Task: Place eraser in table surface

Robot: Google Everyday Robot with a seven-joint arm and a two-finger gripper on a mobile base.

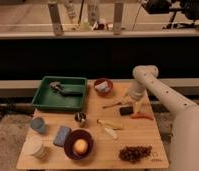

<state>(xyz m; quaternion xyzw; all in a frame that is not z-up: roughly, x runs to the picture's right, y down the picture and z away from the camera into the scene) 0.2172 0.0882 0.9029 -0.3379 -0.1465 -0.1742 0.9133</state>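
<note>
The eraser [125, 110], a small black block, is on or just above the light tan table surface [143, 137] at its right middle. My gripper [134, 104] is at the end of the white arm [158, 90] that reaches in from the right. It hangs just above and to the right of the eraser, touching or nearly touching it. An orange stick [141, 117] lies just right of the eraser, below the gripper.
A green tray [60, 96] holding tools stands at the back left, with a red bowl [103, 87] beside it. A small dark cup [80, 118], a banana [109, 129], a blue sponge [62, 135], a dark bowl holding an orange [79, 145], grapes [134, 153] and two cups [37, 137] fill the front.
</note>
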